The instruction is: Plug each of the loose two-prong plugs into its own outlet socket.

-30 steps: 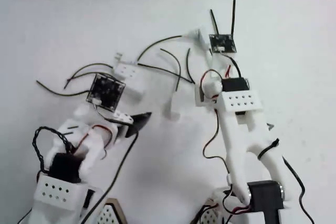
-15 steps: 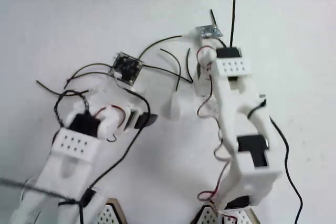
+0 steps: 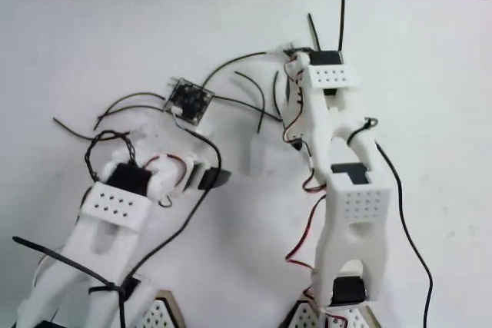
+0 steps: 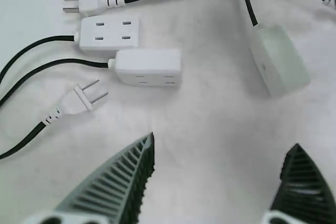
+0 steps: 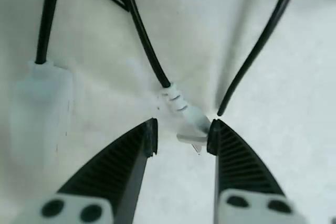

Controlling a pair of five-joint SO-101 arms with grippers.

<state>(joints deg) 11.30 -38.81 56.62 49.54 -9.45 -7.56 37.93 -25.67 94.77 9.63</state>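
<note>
High view: the left arm [image 3: 115, 201] sits near-left on the table [image 3: 430, 74]; the right arm [image 3: 354, 205] stretches far.

Left wrist view: the left gripper [image 4: 223, 142] is wide open above a loose plug [image 4: 84, 98], with an outlet [image 4: 109, 33] just beside a second outlet [image 4: 148, 66].

Right wrist view: the right gripper [image 5: 182, 127] is open, straddling a second plug [image 5: 191, 119].

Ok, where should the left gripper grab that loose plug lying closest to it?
Grip the plug by its white body, between the prongs and the ribbed cord collar, coming down from above across its width. It lies flat, prongs bare and pointing roughly toward an outlet block, so that probably leaves them free for inserting.
</note>
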